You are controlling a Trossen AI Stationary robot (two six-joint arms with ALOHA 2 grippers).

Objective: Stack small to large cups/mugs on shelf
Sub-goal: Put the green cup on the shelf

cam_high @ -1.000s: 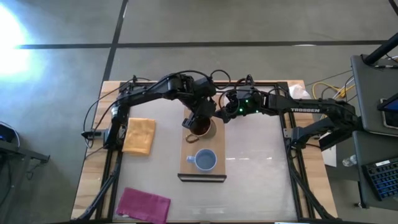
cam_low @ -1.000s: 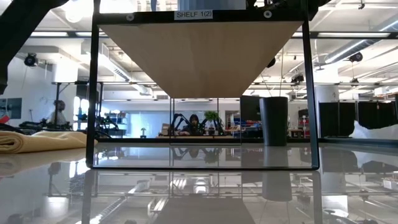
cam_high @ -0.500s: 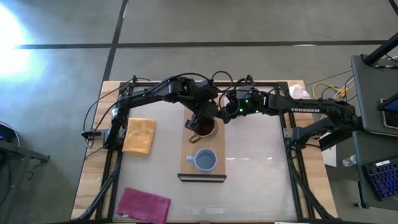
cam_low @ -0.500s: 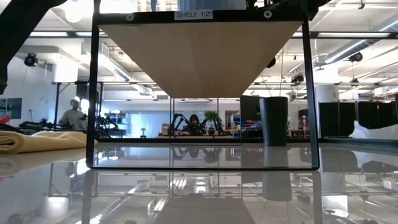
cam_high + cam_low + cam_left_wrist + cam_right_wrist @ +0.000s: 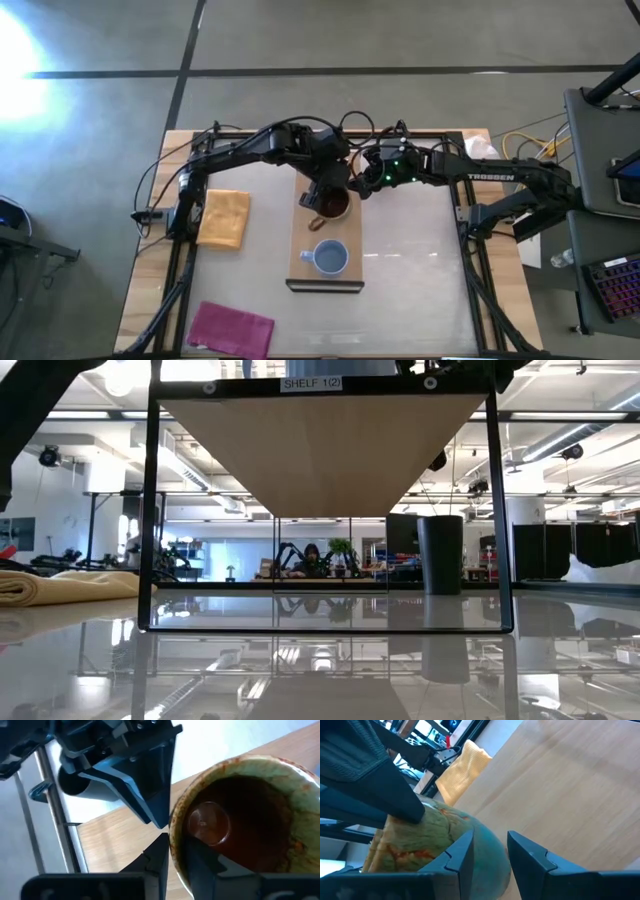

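Note:
The light-wood shelf (image 5: 325, 240) stands mid-table, and its underside shows in the low view (image 5: 320, 450). The small light-blue cup (image 5: 330, 258) stands on the shelf's near half. The mustard-brown mug (image 5: 331, 206), dark inside (image 5: 235, 820), is over the shelf's far end. My left gripper (image 5: 322, 192) is shut on the mug. My right gripper (image 5: 358, 183) is by the mug, whose outer wall (image 5: 435, 837) shows between its fingers. I cannot tell whether it touches the mug. The black cup (image 5: 440, 554) stands on the table behind the shelf's frame. My left gripper pinches the mug's rim (image 5: 174, 840), one finger inside the mug and one outside. The fingers come from above, slanting down from the far left. The mug is upright over the shelf's far end. I cannot tell whether its base rests on the board.
A yellow cloth (image 5: 224, 218) lies at the table's left and a magenta cloth (image 5: 232, 328) at the near left. The shelf's dark metal frame (image 5: 150, 510) stands around the board. People move in the room beyond the table.
My left gripper has carried the mug a little toward the table's right edge, over the shelf's far end. It has stayed shut on the rim. The light-blue cup has not moved.

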